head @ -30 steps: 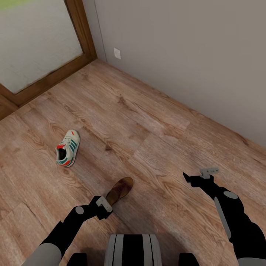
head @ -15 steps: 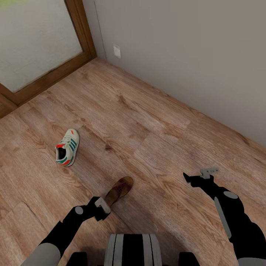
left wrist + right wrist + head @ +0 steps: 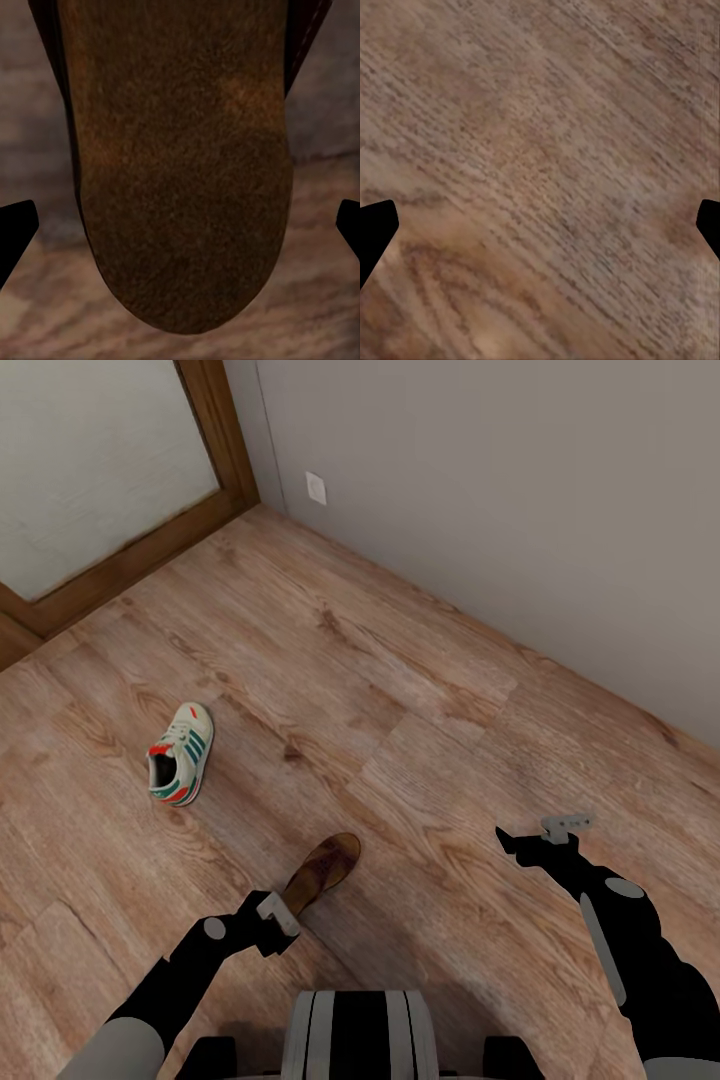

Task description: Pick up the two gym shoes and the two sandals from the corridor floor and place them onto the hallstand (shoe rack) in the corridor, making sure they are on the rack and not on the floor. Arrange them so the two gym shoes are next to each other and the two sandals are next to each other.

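One cream sneaker (image 3: 180, 754) with green stripes and red accents lies on the wood floor (image 3: 420, 740), left of centre. One brown sandal (image 3: 320, 872) lies lower centre, heel hidden behind my left fingers (image 3: 272, 918), spread wide beside it. My right fingers (image 3: 548, 836) hang wide apart over bare floor.

A brown sandal (image 3: 184, 157) lies across most of the frame, its suede-like insole facing the camera and its rounded end low in the picture. Dark edging runs along its sides in the upper corners. Wood-plank floor (image 3: 315, 300) shows around it. The left gripper (image 3: 180, 229) fingertips (image 3: 15, 229) sit wide apart at the frame's left and right edges.
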Robot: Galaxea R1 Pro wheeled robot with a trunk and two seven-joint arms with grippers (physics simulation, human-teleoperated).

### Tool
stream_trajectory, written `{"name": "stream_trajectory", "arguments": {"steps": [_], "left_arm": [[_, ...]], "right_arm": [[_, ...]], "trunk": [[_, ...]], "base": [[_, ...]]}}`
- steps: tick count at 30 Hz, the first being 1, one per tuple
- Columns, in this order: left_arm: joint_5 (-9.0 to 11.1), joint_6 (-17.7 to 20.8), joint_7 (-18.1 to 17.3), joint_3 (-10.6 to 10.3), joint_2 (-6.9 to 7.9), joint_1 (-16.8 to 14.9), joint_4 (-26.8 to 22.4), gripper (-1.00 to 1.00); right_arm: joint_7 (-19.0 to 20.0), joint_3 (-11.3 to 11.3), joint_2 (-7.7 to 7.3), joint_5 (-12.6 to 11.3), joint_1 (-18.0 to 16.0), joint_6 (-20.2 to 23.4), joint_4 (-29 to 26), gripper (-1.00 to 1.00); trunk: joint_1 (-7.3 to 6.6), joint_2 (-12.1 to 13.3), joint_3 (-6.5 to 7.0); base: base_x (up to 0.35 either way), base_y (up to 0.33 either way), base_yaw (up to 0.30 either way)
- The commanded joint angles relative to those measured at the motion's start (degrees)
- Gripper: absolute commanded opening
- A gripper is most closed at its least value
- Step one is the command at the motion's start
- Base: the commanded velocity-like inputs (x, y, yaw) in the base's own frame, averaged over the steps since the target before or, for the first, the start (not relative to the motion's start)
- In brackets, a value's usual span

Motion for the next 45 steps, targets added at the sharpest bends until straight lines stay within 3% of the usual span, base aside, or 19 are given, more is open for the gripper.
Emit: {"name": "stream_trajectory", "arguments": {"steps": [1, 7, 42, 43, 45], "left_arm": [[-0.2, 0.3, -0.2, -0.1, 0.09, 0.0, -0.1, 1.00], [-0.2, 0.3, -0.2, -0.1, 0.14, 0.0, -0.2, 1.00], [-0.3, 0.4, -0.2, -0.1, 0.11, 0.0, -0.2, 1.00], [-0.3, 0.3, -0.2, -0.1, 0.10, 0.0, -0.2, -1.00], [-0.3, 0.3, -0.1, -0.1, 0.09, 0.0, -0.2, -1.00]], "right_arm": [[0.3, -0.1, 0.01, 0.1, 0.0, 0.3, -0.1, 1.00], [0.3, -0.1, 0.01, 0.1, 0.0, 0.3, -0.1, 1.00], [0.3, -0.1, 0.01, 0.1, 0.0, 0.3, -0.1, 1.00], [0.3, -0.1, 0.01, 0.1, 0.0, 0.3, -0.1, 1.00], [0.3, -0.1, 0.01, 0.1, 0.0, 0.3, -0.1, 1.00]], "trunk": [[-0.01, 0.0, -0.07], [0.04, 0.0, -0.60], [0.04, 0.0, -0.61], [0.04, 0.0, -0.61], [0.04, 0.0, -0.61]], "base": [[0.000, 0.000, 0.000], [0.000, 0.000, 0.000], [0.029, 0.017, 0.000], [0.000, 0.000, 0.000], [0.000, 0.000, 0.000]]}}
